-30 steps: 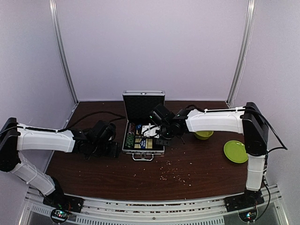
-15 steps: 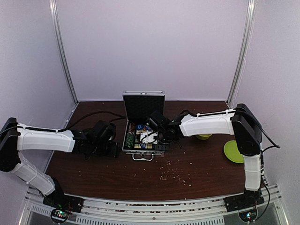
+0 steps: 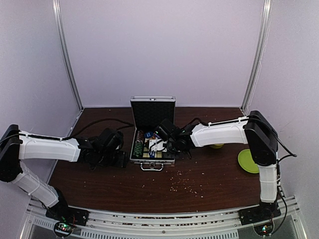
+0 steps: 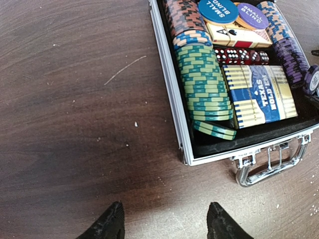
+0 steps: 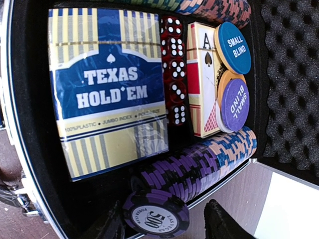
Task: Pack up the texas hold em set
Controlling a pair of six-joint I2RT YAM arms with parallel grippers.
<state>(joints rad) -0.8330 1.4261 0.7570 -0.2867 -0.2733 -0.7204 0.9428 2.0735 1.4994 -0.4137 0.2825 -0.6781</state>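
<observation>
Purple 500 chip [image 5: 155, 217] legible only from right wrist, unreadable from above.

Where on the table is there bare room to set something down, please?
Free: the strip between the case and the table's near edge, bar crumbs, and the back right corner beside the lid. Crowded: left tool beside the case, right tool over it.

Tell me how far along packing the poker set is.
Mostly done: the card box, dice and chip rows lie in the open case. In hand: the right pincer is open over the purple row, with a purple chip askew between its fingers. Left: seat that chip and shut the upright lid. The left pincer hovers open over the table.
</observation>
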